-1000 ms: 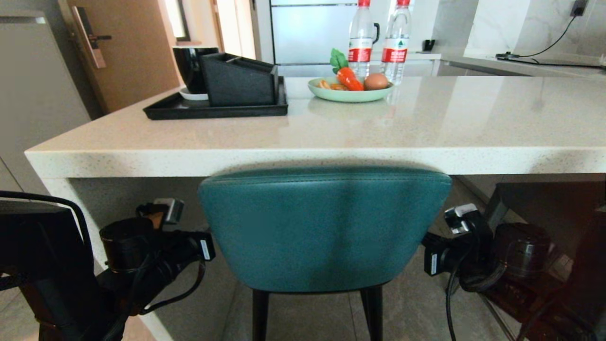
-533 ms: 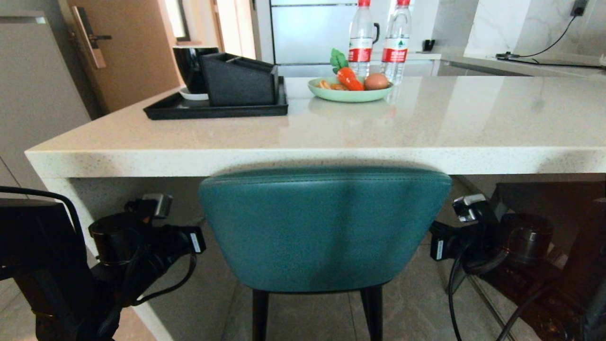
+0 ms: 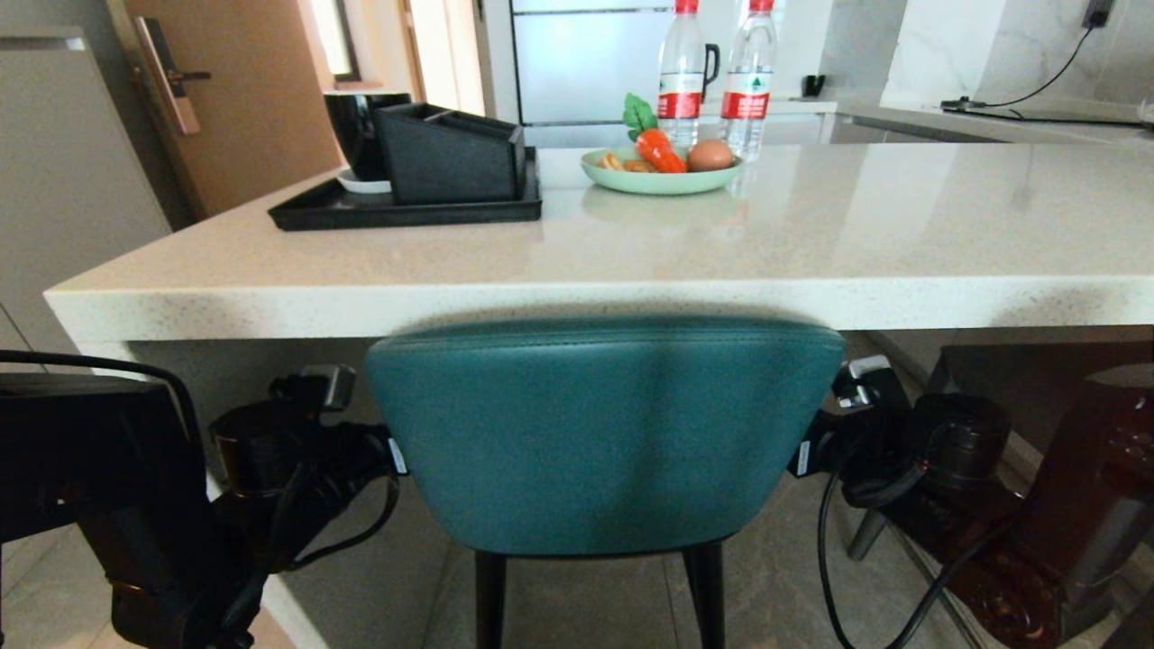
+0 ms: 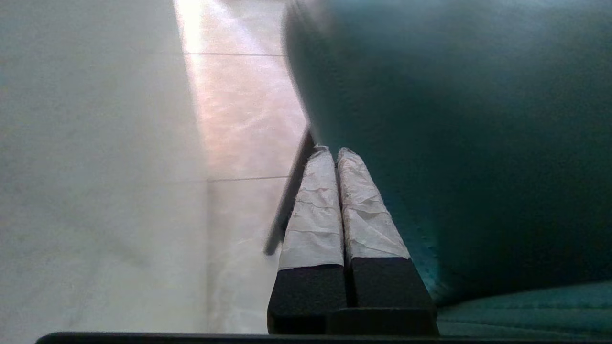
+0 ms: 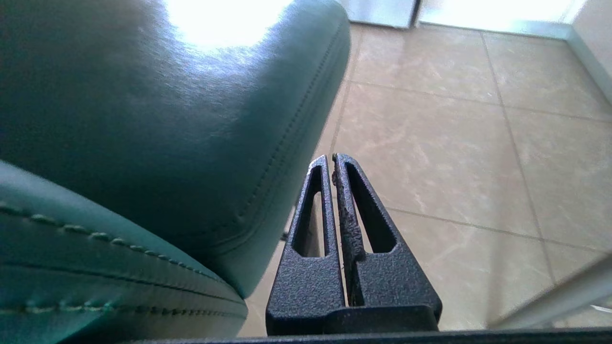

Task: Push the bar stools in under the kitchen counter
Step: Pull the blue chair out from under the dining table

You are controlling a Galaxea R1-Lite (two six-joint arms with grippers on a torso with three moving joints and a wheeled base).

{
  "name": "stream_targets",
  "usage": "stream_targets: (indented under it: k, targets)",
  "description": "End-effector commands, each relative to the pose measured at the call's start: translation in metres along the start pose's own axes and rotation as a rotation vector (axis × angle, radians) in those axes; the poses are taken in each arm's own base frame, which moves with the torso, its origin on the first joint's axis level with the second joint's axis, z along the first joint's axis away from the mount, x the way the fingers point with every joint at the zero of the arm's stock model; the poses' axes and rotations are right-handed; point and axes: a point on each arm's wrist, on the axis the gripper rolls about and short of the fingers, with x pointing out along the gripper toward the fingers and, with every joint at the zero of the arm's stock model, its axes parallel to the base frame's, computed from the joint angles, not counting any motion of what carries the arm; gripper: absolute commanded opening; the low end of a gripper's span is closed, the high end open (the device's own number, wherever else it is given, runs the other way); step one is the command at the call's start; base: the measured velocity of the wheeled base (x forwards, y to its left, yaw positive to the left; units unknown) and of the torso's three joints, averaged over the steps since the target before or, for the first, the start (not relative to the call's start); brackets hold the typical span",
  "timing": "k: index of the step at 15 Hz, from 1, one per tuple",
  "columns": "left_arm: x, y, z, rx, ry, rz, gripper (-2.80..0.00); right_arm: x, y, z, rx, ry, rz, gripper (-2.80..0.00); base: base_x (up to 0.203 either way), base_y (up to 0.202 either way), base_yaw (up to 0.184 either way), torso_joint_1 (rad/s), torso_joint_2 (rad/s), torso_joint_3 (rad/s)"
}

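The teal bar stool point(image 3: 604, 433) stands in the middle of the head view, the top of its back just below the front edge of the kitchen counter point(image 3: 577, 306). My two arms flank it under the counter. The left gripper point(image 4: 333, 150) is shut, its taped fingers running along the teal stool point(image 4: 454, 143). The right gripper point(image 5: 332, 156) is shut and empty beside the stool's other side point(image 5: 167, 119). In the head view both sets of fingertips are hidden behind the stool's back. A dark grey stool point(image 3: 1019, 370) shows partly behind my right arm.
On the counter sit a black tray point(image 3: 406, 212) with a holder and a cup, a green plate point(image 3: 663, 180) of food and two water bottles point(image 3: 712, 81). The counter's white side panel point(image 4: 95, 167) is close to my left gripper. Tiled floor point(image 5: 454, 119) lies beyond the right gripper.
Both wrists have moved inward from half a second ago and now sit close against the teal stool's sides. The whole head view has shifted slightly to the left.
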Motion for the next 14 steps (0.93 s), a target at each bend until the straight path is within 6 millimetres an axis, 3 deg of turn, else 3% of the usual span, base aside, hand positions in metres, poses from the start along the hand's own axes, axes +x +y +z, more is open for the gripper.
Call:
stream_targets:
  k: [1,3,10,14]
  targets:
    - [0.002,-0.011,-0.003,0.000,-0.001,-0.018,-2.80,0.002,0.012,-0.001,-0.009,0.001,0.037,-2.80,0.000,0.000,0.000,0.000,0.00,0.000]
    - [0.000,-0.020,-0.005,0.005,0.007,-0.035,-2.80,0.001,0.017,-0.001,-0.013,0.002,0.033,-2.80,0.000,0.000,0.000,0.000,0.00,0.000]
    - [-0.009,-0.021,-0.009,0.008,0.030,-0.023,-2.80,-0.003,0.016,-0.002,-0.011,0.015,0.006,-2.80,0.000,0.000,0.000,0.000,0.00,0.000]
    - [-0.020,-0.043,-0.003,0.016,0.019,-0.097,-2.80,-0.009,0.015,0.000,-0.010,0.020,0.004,-2.80,0.000,0.000,0.000,0.000,0.00,0.000]
